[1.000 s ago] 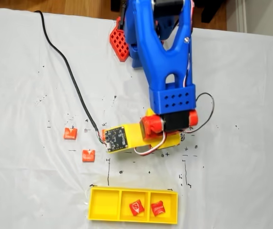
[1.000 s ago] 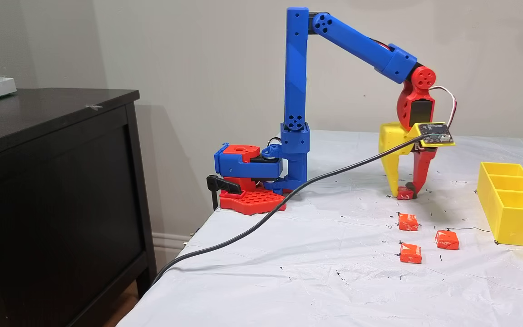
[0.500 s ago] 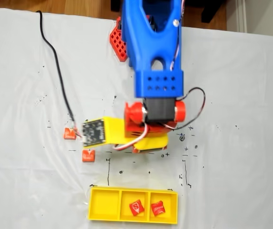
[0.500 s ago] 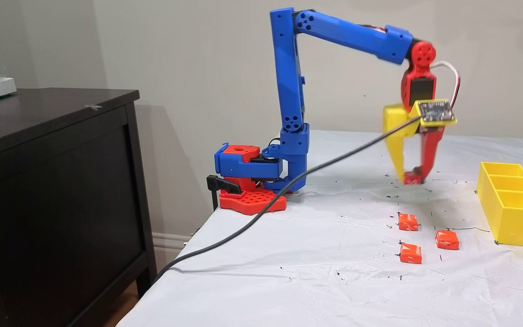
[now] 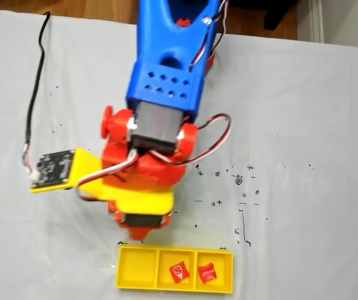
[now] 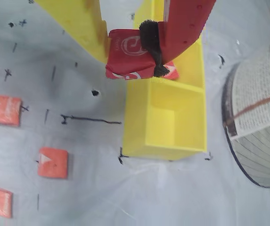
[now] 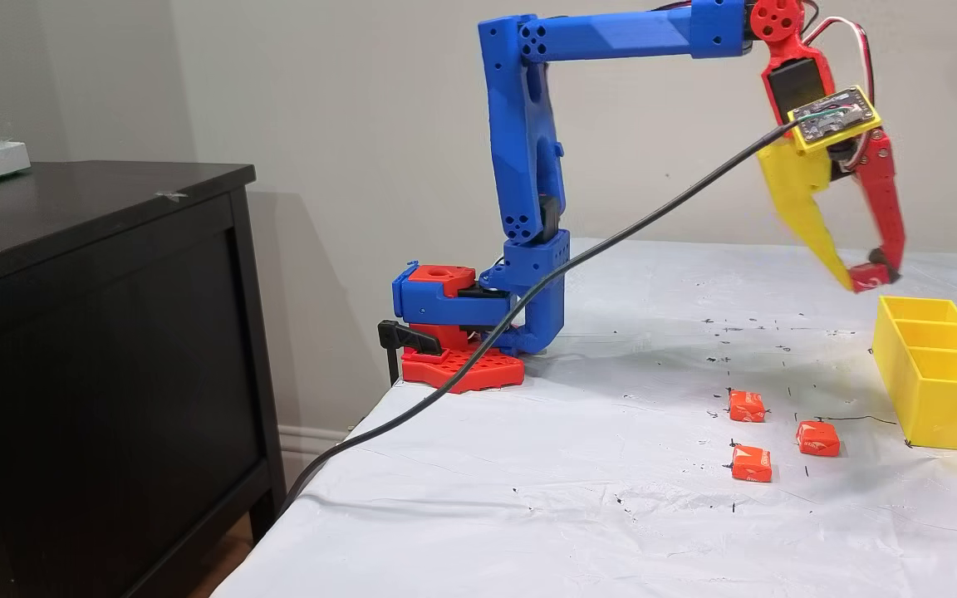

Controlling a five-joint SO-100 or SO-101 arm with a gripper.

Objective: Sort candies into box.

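Candy (image 6: 127, 54) pinched in raised jaws, seemingly above box (image 6: 165, 117)

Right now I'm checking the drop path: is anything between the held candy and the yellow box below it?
Nothing. In a fixed view the held candy hangs in the fingers above the yellow box, with open air between them.

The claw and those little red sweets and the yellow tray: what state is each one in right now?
Claw: shut on the held candy, up in the air near the box.
Held candy: pinched between the fingers, off the table.
Three loose candies: lying flat on the cloth, apart from each other.
Box: on the table, open-topped; two candies inside, left compartment empty in the top-down fixed view.
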